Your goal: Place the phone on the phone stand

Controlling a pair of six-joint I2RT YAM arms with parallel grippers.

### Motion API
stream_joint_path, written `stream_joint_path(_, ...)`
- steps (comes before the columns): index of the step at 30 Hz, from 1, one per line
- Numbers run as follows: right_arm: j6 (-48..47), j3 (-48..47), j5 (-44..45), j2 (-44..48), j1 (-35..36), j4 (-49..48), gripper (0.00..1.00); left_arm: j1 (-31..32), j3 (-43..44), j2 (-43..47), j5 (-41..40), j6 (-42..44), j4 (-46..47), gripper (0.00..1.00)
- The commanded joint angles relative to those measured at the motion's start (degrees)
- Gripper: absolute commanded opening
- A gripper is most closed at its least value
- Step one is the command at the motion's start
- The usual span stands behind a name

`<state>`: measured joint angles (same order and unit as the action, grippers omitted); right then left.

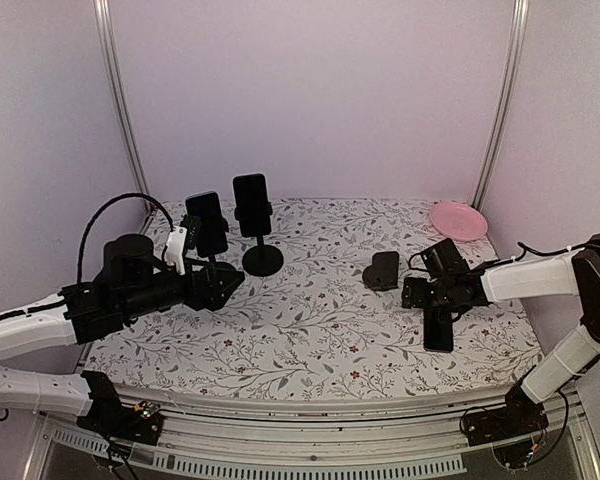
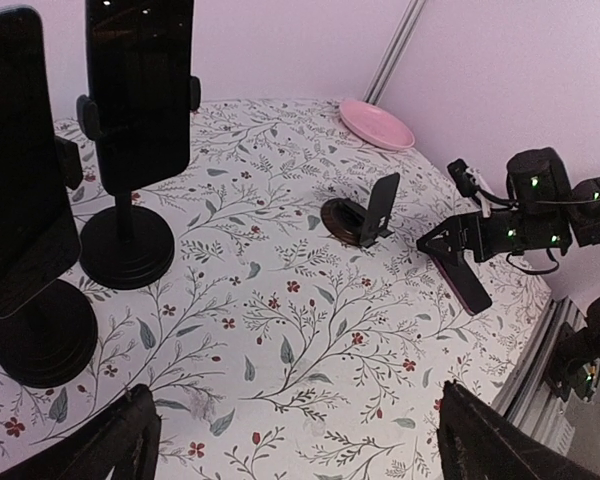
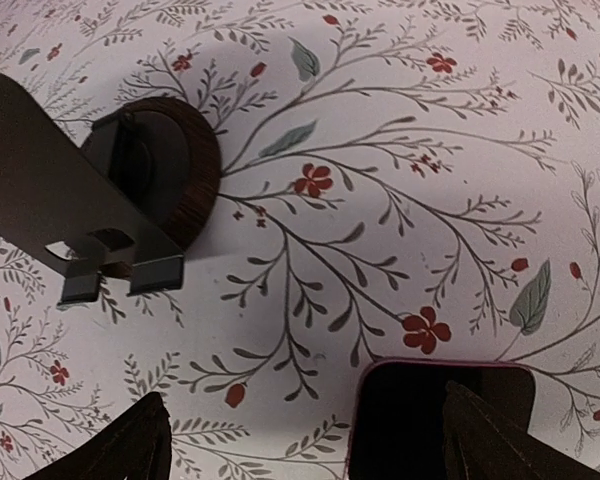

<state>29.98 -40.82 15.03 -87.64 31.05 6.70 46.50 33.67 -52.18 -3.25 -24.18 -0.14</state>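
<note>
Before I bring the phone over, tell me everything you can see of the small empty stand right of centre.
The small stand sits on the floral cloth, right of centre. It has a round base, dark on top with a brown, wood-grain-looking rim, and a flat dark backplate that rises from a bracket on the base and tilts. Two small hooked lips stick out at the plate's foot. It holds nothing, and only the cloth touches it.

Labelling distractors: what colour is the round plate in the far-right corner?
Pink. The round plate shows best in the left wrist view.
</note>
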Motion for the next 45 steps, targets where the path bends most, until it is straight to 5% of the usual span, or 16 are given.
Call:
stream_joint_path(1, 6.5, 0.6, 5.0, 0.3, -0.3, 6.5, 0.94, 0.9, -0.3, -0.7, 0.1, -1.5, 2.3, 0.97)
stream_joint_path(21, 8.8, 1.0, 3.4, -2.9, -2.2, 10.7, 0.90, 0.8, 0.7, -0.5, -0.8, -1.0, 0.1, 0.97)
stream_joint_path(36, 7.1, -5.7, 3.3, -7.7, 3.3, 12.7, 0.53, 0.8, 1.8, -0.9, -1.3, 0.2, -0.2, 0.97)
stream_joint_path(45, 6.1, -6.4, 10.3, -0.5, 8.8, 7.1, 0.50, 0.8, 1.6, -1.8, -1.0, 0.2, 0.9, 0.97)
